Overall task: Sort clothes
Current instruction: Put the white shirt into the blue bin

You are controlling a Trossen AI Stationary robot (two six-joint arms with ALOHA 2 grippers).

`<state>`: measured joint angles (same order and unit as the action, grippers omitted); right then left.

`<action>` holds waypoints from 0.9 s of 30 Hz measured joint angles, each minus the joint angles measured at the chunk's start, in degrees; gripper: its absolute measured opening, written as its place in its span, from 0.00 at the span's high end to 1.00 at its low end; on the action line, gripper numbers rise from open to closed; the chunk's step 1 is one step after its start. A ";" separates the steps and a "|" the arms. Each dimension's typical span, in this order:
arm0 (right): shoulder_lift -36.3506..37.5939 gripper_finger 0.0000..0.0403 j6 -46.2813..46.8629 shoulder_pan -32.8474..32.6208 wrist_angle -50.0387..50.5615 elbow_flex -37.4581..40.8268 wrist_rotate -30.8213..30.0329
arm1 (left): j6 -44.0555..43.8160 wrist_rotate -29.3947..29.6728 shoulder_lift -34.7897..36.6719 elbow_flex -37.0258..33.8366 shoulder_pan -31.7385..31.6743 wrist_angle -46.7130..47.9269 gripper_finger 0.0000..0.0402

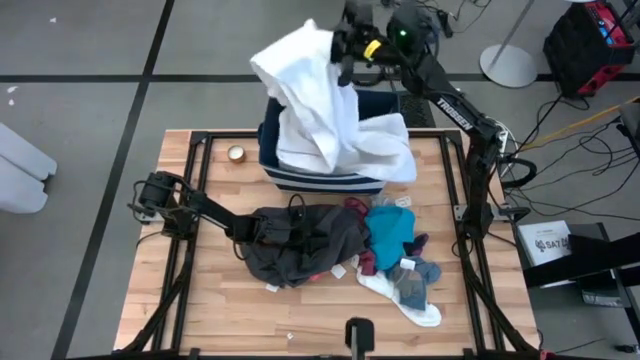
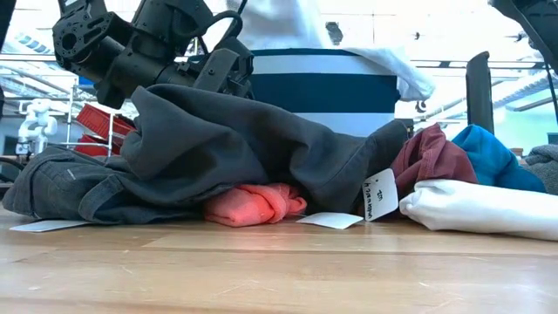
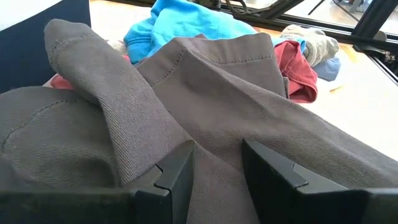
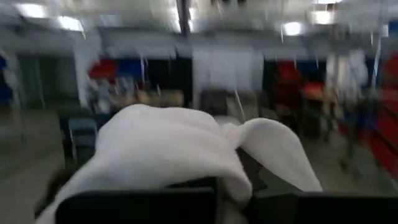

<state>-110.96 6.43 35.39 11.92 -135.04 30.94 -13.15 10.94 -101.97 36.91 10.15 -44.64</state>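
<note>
Right pincer (image 1: 345, 55) clamped on white garment (image 1: 330, 120), held high over striped bin (image 1: 325, 182) at far desk; lower it fully in before letting go, hem drapes the rim. Left pincer (image 3: 217, 177) fingers apart, pressed into dark grey garment (image 1: 300, 240) at centre, bite one fold only

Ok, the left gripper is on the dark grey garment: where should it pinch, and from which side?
Pinch the raised fold of the dark grey garment that runs between the left gripper fingers, coming in from the left at a shallow slant. The ridge stands proud of the flat cloth, so the open jaws can close across it without catching the maroon piece.
</note>
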 joint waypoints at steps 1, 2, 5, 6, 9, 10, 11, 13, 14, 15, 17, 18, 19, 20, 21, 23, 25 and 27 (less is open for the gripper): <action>0.01 1.00 -2.20 0.24 4.11 0.00 -1.18 | -0.03 0.00 0.00 0.00 0.00 0.00 0.64; 0.01 1.00 -4.82 0.30 8.42 0.00 -3.43 | -0.02 0.00 0.00 0.00 0.00 0.02 0.64; 0.00 1.00 -13.43 0.32 20.49 0.02 -12.57 | -0.04 0.00 0.00 0.00 0.00 0.02 0.64; 0.00 1.00 -15.97 0.32 24.20 0.02 -15.65 | -0.04 -0.06 0.00 0.00 0.00 0.02 0.64; 0.00 1.00 -21.14 0.23 34.83 0.02 -21.17 | -0.04 -0.15 0.00 0.00 0.00 0.04 0.64; 0.00 1.00 -22.09 0.07 37.98 0.02 -22.16 | -0.04 -0.17 0.00 0.00 0.00 0.04 0.64; 0.00 1.00 -22.78 -0.16 40.96 0.03 -22.75 | -0.02 -0.17 0.00 0.00 0.00 0.04 0.64; 0.00 1.00 -23.56 -0.82 46.13 0.04 -23.20 | -0.02 -0.17 0.00 0.00 0.00 0.04 0.64; 0.00 1.00 -23.64 -1.10 48.85 0.04 -23.38 | -0.02 -0.17 0.00 0.00 0.00 0.04 0.64; 0.00 1.00 -23.64 -1.38 51.68 0.04 -23.33 | -0.02 -0.17 0.00 0.00 0.00 0.04 0.64; 0.00 1.00 -23.67 -1.93 57.66 0.04 -23.41 | -0.04 -0.17 0.00 0.00 0.00 0.04 0.64; -0.04 1.00 -23.67 -2.27 60.40 0.04 -23.43 | -0.04 -0.17 0.00 0.00 0.00 0.04 0.64; -0.10 1.00 -23.64 -2.58 62.70 0.04 -23.49 | -0.04 -0.19 0.00 0.00 0.00 0.04 0.64; -0.14 1.00 -23.56 -2.83 64.61 0.04 -23.55 | -0.04 -0.20 0.00 0.00 0.00 0.04 0.64; -0.17 1.00 -23.28 -3.13 66.22 0.04 -23.56 | -0.04 -0.19 0.00 0.00 0.00 0.04 0.64; -0.31 0.99 -22.06 -3.74 67.41 0.04 -23.53 | -0.05 -0.18 0.00 0.00 0.00 0.04 0.64; -0.41 0.97 -20.69 -4.24 67.29 0.04 -23.50 | -0.07 -0.19 0.00 0.00 0.00 0.04 0.64; -0.44 0.94 -20.11 -4.56 66.99 0.04 -23.39 | -0.07 -0.20 0.00 0.00 0.00 0.04 0.64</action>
<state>-111.40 -13.67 30.83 78.91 -135.00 7.55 -13.22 10.74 -101.97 36.91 10.15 -44.60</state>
